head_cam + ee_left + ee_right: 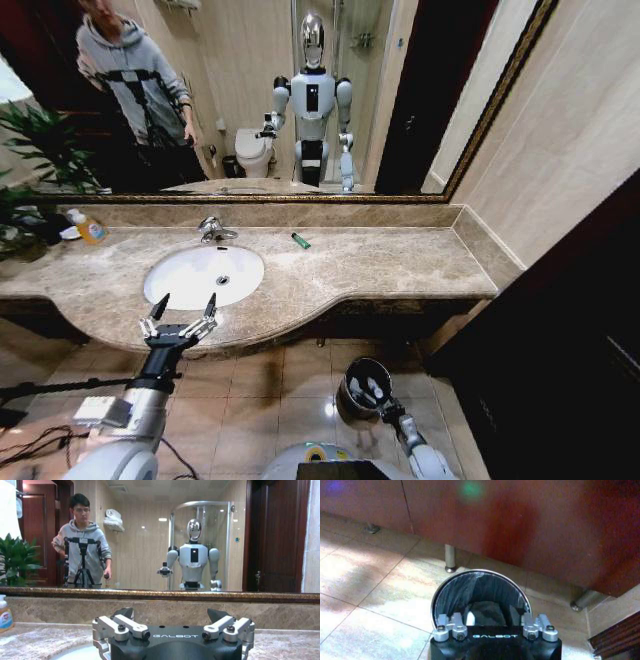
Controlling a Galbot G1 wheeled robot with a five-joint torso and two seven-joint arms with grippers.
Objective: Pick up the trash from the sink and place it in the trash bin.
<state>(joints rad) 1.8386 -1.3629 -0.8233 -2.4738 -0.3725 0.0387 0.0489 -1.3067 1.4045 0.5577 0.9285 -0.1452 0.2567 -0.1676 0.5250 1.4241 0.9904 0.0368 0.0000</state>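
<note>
Left gripper point(180, 308): jaws spread, empty, at table edge, nearer arm.
Small green tube point(300, 240): right of white oval sink point(170, 285), lying diagonally.
Right gripper point(490, 620): over dark round trash bin point(451, 588), jaws partly open.

Right gripper's fingers point(470, 619) (inside the trash bin point(451, 588)) partly visible.

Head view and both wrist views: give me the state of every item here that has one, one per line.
left gripper: open, empty, at the counter's front edge by the sink.
right gripper: over the trash bin's mouth; it holds nothing.
sink: basin looks empty, drain visible.
trash bin: upright on the floor, lidless, dark liner inside.
green tube: lying flat on the counter, to the right of the sink.
orange bottle: upright, cap on.
</note>
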